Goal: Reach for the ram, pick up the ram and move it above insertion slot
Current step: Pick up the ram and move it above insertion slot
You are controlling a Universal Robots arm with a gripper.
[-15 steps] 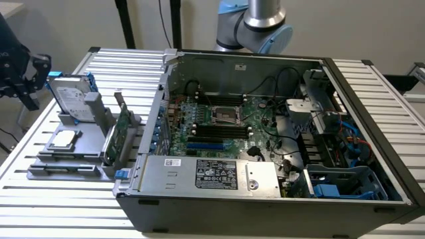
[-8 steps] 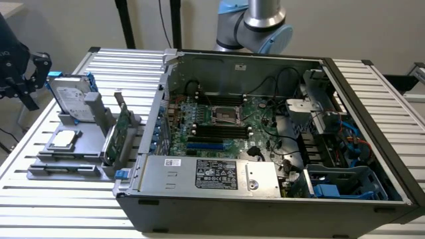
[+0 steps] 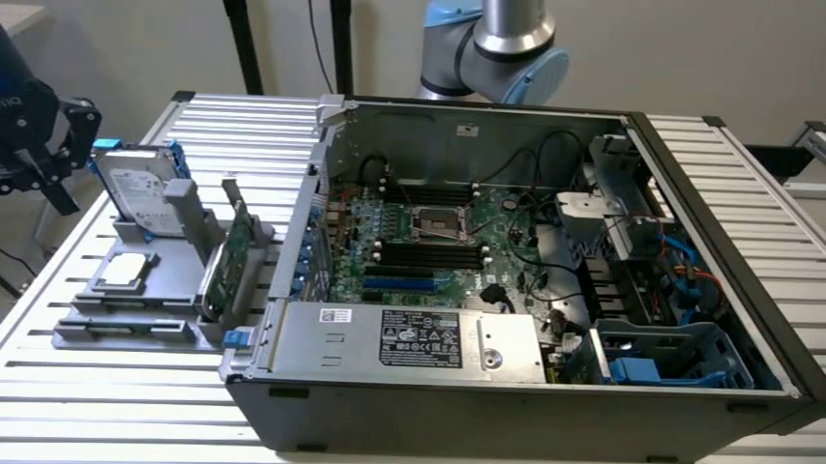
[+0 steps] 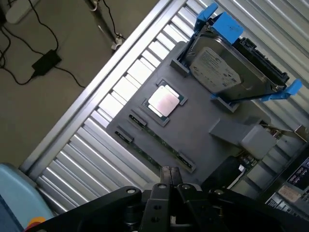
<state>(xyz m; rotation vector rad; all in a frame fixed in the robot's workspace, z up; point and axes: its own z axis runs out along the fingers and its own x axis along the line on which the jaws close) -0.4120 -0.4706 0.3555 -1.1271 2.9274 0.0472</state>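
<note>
Reaching step: the gripper (image 4: 169, 173), jaws closed and empty, hovers near the ram (image 4: 157, 140); grasping needs them opened first.

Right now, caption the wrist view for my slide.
Shut tool hovers over grey fixture holding a processor chip and hard drive.

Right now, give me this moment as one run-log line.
gripper: shut, empty | position: above gray holder, nearest the ram | ram: lying in holder, not picked up | hard drive: standing in holder
</note>
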